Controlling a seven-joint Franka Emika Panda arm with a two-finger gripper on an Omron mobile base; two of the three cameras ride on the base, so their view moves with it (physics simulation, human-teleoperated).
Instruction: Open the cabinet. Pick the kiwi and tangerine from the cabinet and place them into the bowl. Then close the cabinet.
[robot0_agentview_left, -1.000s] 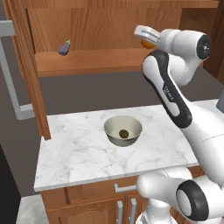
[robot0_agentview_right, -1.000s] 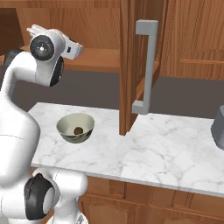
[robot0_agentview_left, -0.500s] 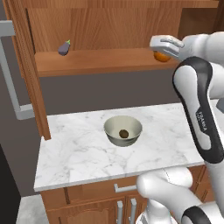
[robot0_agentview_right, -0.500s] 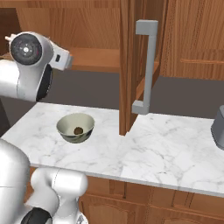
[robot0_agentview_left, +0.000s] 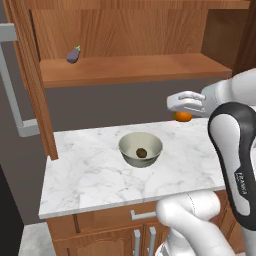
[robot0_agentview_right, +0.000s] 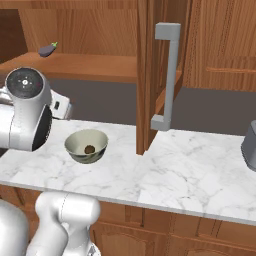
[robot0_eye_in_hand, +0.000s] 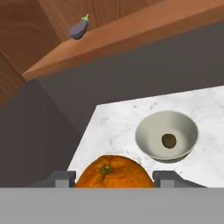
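The cabinet (robot0_agentview_left: 130, 65) (robot0_agentview_right: 100, 65) stands open, both doors swung wide. My gripper (robot0_agentview_left: 183, 113) (robot0_eye_in_hand: 111, 177) is shut on the tangerine (robot0_agentview_left: 183, 116) (robot0_eye_in_hand: 114, 171), which hangs in the air below the shelf, to the right of the bowl. The bowl (robot0_agentview_left: 140, 149) (robot0_agentview_right: 86, 145) (robot0_eye_in_hand: 166, 135) sits on the marble counter with the kiwi (robot0_agentview_left: 141, 152) (robot0_agentview_right: 89, 149) (robot0_eye_in_hand: 169, 140) lying inside it. In the right base view the arm's joint covers the gripper.
A small purple eggplant (robot0_agentview_left: 73, 54) (robot0_agentview_right: 47, 49) (robot0_eye_in_hand: 78, 29) rests on the shelf at the left. The left door (robot0_agentview_left: 27, 80) and right door (robot0_agentview_right: 159, 75) jut out over the counter (robot0_agentview_left: 95, 175) (robot0_agentview_right: 190, 165). A grey pot (robot0_agentview_right: 250, 145) stands far right.
The gripper has come down from shelf height to below the shelf, carrying the tangerine, and now hangs low to the right of the bowl.
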